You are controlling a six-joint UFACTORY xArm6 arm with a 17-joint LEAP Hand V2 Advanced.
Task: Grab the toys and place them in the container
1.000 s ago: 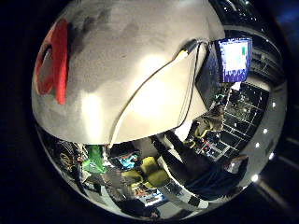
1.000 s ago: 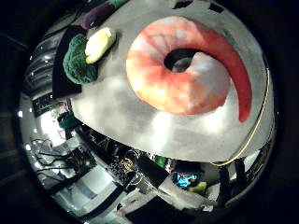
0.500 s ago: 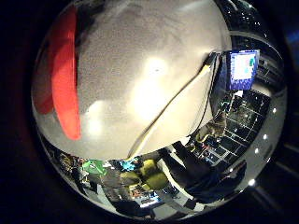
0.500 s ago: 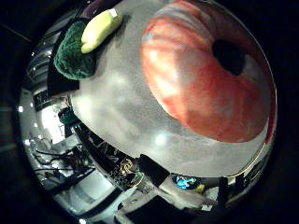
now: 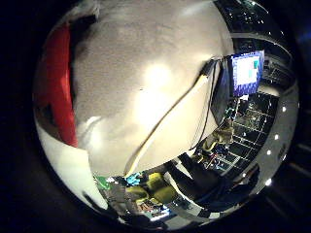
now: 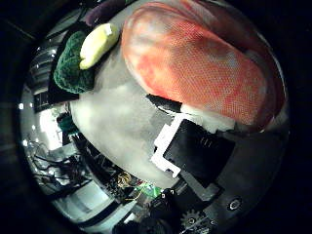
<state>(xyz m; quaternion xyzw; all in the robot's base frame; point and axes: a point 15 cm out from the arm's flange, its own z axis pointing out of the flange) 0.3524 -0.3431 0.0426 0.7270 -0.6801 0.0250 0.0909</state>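
Observation:
A big orange and pink plush shrimp [image 6: 204,68] lies on the grey table [image 6: 117,122] and fills much of the thumb side view, so it is very close to the palm. Its red part [image 5: 58,87] shows beside the table top in the little finger side view. A white and black finger of my hand [image 6: 195,151] curls in and presses against the shrimp's edge. Farther along the table lie a green plush toy [image 6: 73,73] with a yellow toy [image 6: 97,44] resting on it. No container is in view.
A dark purple thing [image 6: 105,9] lies past the yellow toy. The table's edge [image 5: 170,155] runs close by, with a lit monitor [image 5: 245,73] and room clutter beyond it.
The palm has come much closer to the shrimp, which now fills more of the view. A finger has curled into view against the toy.

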